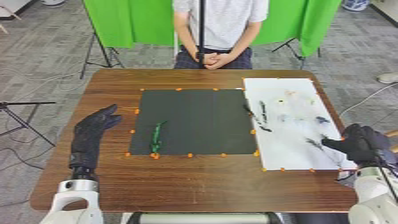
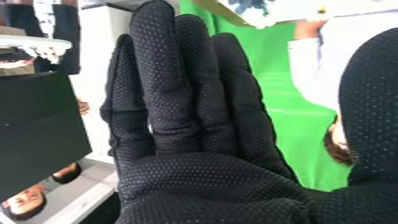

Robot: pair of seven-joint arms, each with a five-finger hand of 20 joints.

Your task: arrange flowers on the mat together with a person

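Hand at right (image 1: 364, 146) stands half open, fingers straight (image 2: 164, 85), gripping nothing.

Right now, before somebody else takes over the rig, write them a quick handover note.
Left robot hand: open, left of the dark mat, holding nothing.
Right robot hand: open and empty, at the right edge of the white sheet.
Things: a green stem lies on the left part of the dark mat; dark stems and small pale blooms are on the white sheet.
Done: apparently just that green stem placed.
Left: probably arranging the pieces from the white sheet.
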